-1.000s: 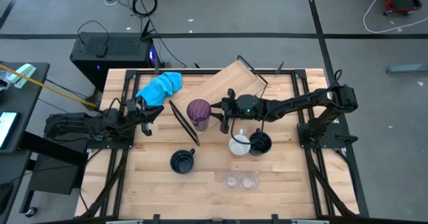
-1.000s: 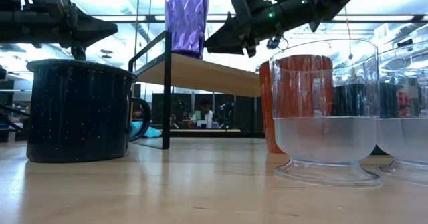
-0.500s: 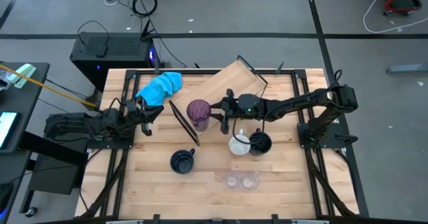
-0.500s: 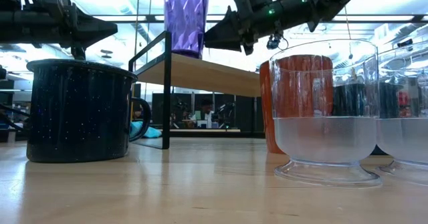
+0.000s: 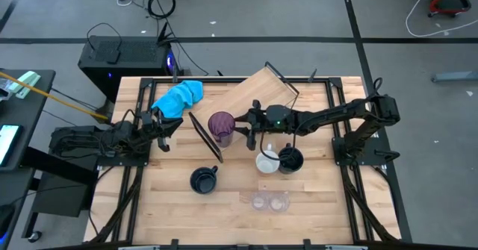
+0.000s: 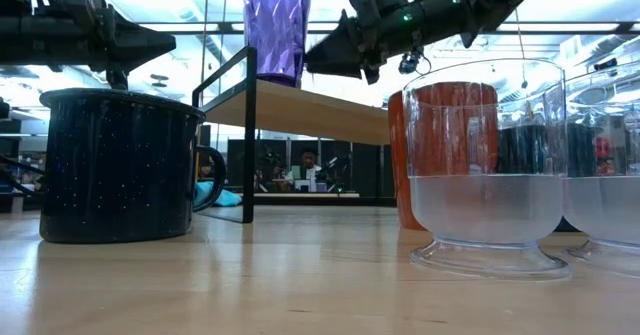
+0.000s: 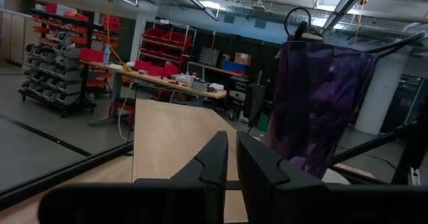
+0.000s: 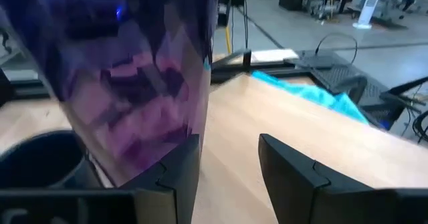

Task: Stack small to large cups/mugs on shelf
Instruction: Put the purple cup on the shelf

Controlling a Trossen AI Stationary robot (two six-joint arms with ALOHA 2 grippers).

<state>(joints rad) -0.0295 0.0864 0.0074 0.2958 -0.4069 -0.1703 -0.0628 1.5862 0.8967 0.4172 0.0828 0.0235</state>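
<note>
The purple tumbler stands upright on the near-left end of the shelf, a light wooden board with black frame ends. The low view shows its base on the board. My right gripper is open just to the tumbler's right, above the board. In the right wrist view nothing lies between its fingers, and the tumbler is close beside one finger. My left gripper waits shut at the table's left, pointing at the shelf.
A white mug and a dark navy mug stand side by side near the shelf. Another navy mug and two small clear cups stand nearer the front edge. A bright blue cloth lies at the far left.
My right gripper has risen a little beside the tumbler. The tumbler stays upright on the shelf.
</note>
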